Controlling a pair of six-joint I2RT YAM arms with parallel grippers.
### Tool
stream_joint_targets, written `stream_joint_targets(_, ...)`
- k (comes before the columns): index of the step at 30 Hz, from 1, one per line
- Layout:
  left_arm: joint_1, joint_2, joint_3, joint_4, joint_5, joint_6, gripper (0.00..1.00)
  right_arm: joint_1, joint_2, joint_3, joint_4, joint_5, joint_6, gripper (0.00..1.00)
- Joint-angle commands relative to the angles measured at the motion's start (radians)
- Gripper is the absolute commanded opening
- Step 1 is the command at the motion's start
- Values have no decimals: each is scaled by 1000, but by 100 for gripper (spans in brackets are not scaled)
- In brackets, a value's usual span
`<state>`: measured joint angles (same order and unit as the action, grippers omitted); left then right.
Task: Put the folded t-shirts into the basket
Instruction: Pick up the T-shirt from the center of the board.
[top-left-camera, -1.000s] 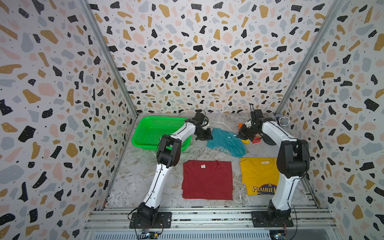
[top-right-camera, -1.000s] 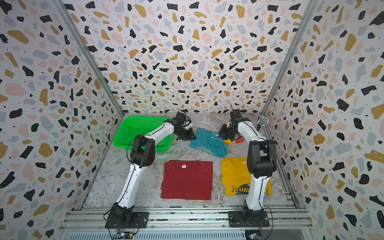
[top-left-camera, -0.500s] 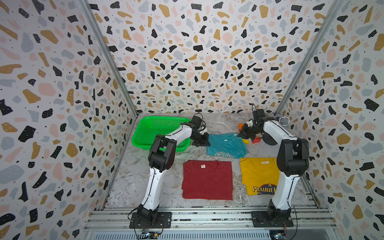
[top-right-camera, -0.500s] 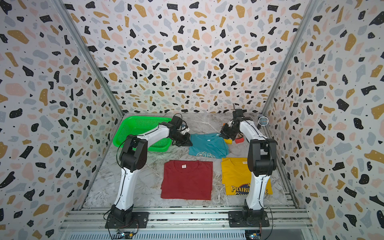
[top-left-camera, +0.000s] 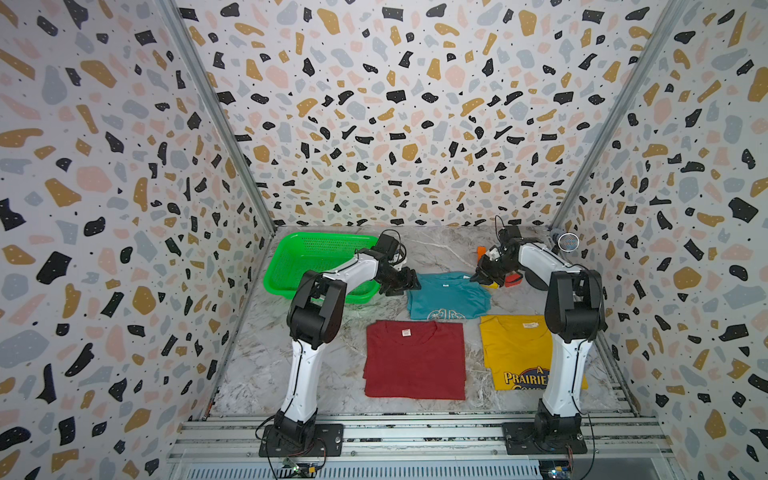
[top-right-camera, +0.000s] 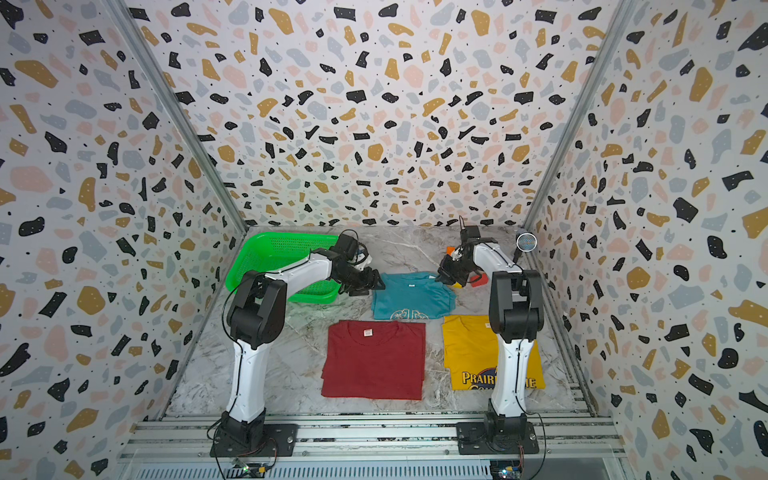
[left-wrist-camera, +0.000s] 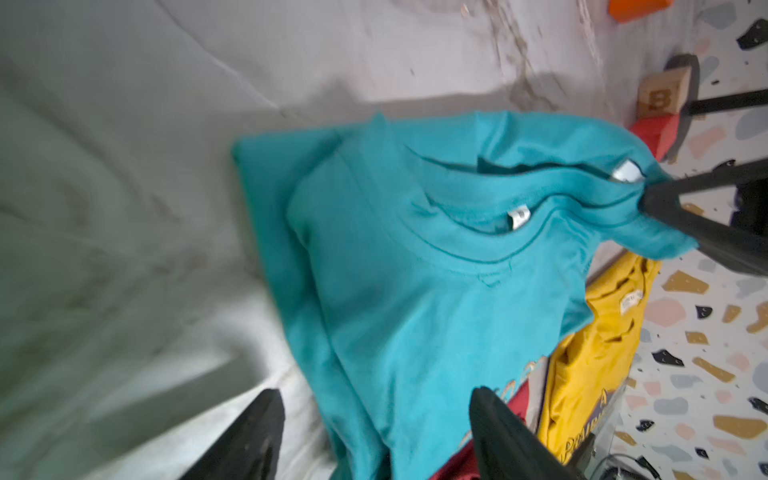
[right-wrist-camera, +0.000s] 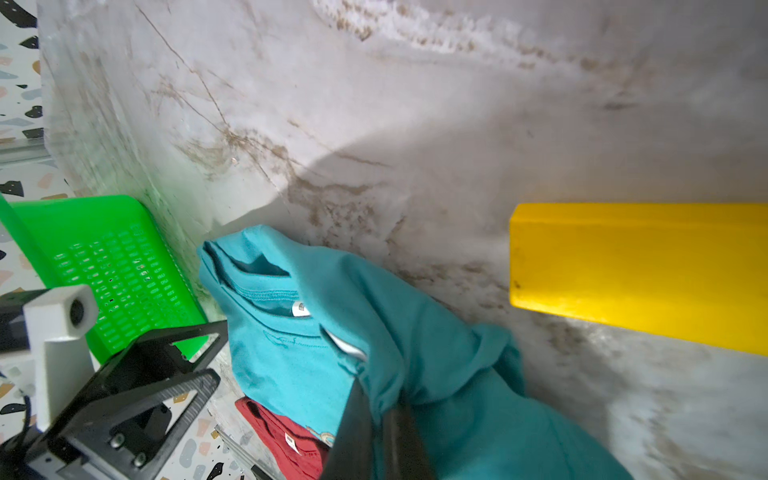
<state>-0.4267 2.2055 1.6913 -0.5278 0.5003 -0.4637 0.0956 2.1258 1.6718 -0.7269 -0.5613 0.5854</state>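
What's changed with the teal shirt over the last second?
The left gripper opened and let go of the teal t-shirt, whose left side sank onto the table. The right gripper stays shut on its other corner. The red t-shirt, yellow t-shirt and basket haven't moved.

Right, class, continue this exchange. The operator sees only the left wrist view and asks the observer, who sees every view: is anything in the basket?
Observer: No. In both top views the basket shows bare mesh, with no shirt in it.
Operator: Is the right gripper really gripping the teal t-shirt?
Observer: Yes. In the right wrist view its fingers are shut on a fold of the teal cloth.
Operator: How does the red t-shirt lie?
Observer: Flat and folded on the table, on the near side of the teal one, with neither arm touching it.
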Motion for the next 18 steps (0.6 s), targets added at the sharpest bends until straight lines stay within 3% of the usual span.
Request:
stream_joint_targets(1,9,2,99,-25,-113,57,79,1,-24,34,-26,-3,-26,0)
stream_joint_targets(4,9,38,175,-62,-173,69,88,1,-26,38,-26,-3,-28,0)
stream_joint_targets(6,9,76,229,-71,-155,74,89,1,-27,39,-25,-5,-27,0)
stream_joint_targets(11,9,182,337,-96,-149,93,84,1,-27,43,-24,-8,-27,0)
stream_joint_targets(18,7,221,350,-102,-127,124,79,1,-39,44,-23,-13,-30,0)
